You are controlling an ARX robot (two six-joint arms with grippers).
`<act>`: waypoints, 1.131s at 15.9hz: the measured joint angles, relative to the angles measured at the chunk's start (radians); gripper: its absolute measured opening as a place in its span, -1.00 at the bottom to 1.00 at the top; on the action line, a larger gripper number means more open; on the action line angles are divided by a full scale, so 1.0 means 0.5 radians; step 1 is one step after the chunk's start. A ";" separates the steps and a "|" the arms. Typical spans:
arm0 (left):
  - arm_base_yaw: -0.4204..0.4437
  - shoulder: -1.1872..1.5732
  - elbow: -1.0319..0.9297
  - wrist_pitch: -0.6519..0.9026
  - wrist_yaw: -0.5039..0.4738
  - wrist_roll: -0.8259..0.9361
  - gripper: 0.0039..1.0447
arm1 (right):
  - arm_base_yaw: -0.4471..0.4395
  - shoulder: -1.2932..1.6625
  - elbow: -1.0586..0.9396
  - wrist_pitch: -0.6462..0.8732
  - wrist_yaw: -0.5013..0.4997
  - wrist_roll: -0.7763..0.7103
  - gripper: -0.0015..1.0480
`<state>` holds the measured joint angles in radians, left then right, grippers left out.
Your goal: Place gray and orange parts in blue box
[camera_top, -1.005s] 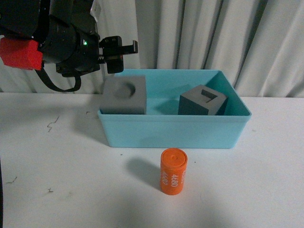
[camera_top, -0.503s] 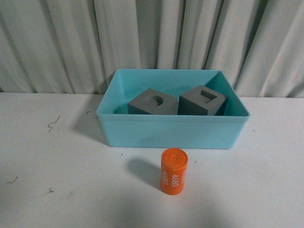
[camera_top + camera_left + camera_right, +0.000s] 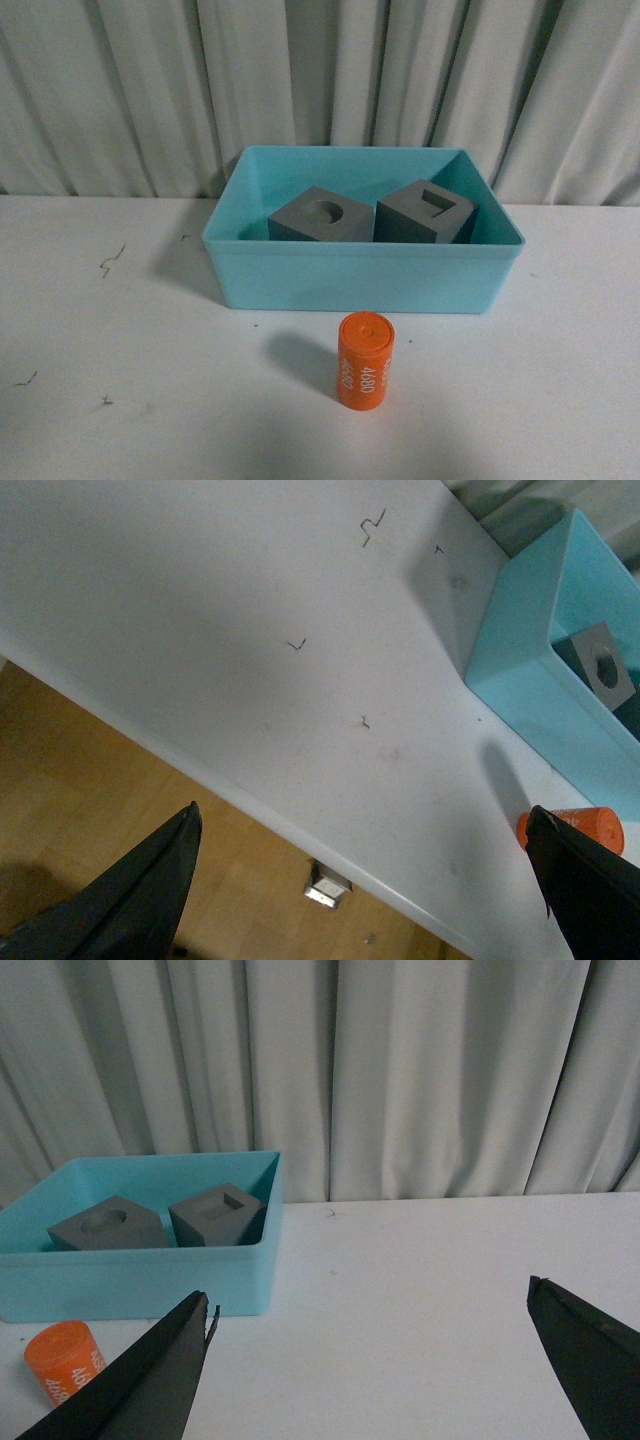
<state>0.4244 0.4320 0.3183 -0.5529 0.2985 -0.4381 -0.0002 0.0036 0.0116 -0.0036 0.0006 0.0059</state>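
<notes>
Two gray cubes lie inside the blue box [image 3: 360, 278]: one with a round recess [image 3: 320, 217] on the left, one with a rectangular recess [image 3: 424, 212] on the right. The orange cylinder [image 3: 364, 361] with white numerals stands upright on the white table just in front of the box. Neither arm shows in the front view. My left gripper [image 3: 365, 880] is open over the table's front edge, well away from the box [image 3: 520, 650]. My right gripper [image 3: 370, 1350] is open and empty above bare table, to the right of the box [image 3: 140, 1270] and the cylinder [image 3: 66, 1360].
A pale curtain [image 3: 320, 80] hangs close behind the box. The white table [image 3: 120, 350] carries a few small dark scuff marks on its left side. In the left wrist view a wooden floor [image 3: 120, 810] lies below the table's edge.
The left arm, which hung over the box's left corner a second ago, has left the front view. The round-recess cube dropped from the box's left rim down inside the box.
</notes>
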 joint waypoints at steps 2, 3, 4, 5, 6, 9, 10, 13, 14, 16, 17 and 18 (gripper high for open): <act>0.021 -0.071 -0.121 0.341 0.101 0.079 0.79 | 0.000 0.000 0.000 -0.002 0.000 0.000 0.87; 0.015 -0.313 -0.330 0.679 0.158 0.256 0.61 | 0.000 0.000 0.000 -0.002 0.000 -0.001 0.87; -0.075 -0.556 -0.510 0.940 0.153 0.440 0.44 | -0.001 0.002 0.000 -0.002 0.000 -0.001 0.87; -0.202 -0.661 -0.552 1.162 0.069 0.640 0.20 | 0.000 0.001 0.000 0.001 -0.002 -0.001 0.87; -0.330 -0.727 -0.539 1.158 -0.069 0.771 -0.15 | 0.000 0.000 0.000 -0.001 0.000 -0.001 0.87; -0.865 -0.849 -0.616 1.099 -0.572 0.846 -0.97 | 0.000 0.000 0.000 0.000 -0.001 -0.001 0.87; -0.852 -0.849 -0.616 1.098 -0.593 0.846 -0.97 | 0.000 0.001 0.000 -0.001 0.000 -0.001 0.87; -0.848 -0.849 -0.616 1.099 -0.599 0.846 -0.97 | 0.000 0.001 0.000 -0.002 -0.001 -0.001 0.87; -0.848 -0.849 -0.616 1.098 -0.598 0.846 -0.97 | 0.000 0.001 0.000 -0.002 0.000 -0.001 0.87; -0.848 -0.849 -0.616 1.099 -0.598 0.846 -0.97 | 0.000 0.001 0.000 -0.002 0.000 -0.001 0.87; -0.848 -0.849 -0.616 1.099 -0.598 0.846 -0.97 | 0.000 0.001 0.000 -0.002 0.000 -0.001 0.87; -0.848 -0.849 -0.616 1.099 -0.598 0.846 -0.97 | 0.000 0.001 0.000 -0.002 -0.001 -0.001 0.87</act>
<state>0.0006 0.0074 0.0105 -0.0036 -0.0006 -0.0151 -0.0002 0.0040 0.0116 -0.0044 0.0002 0.0055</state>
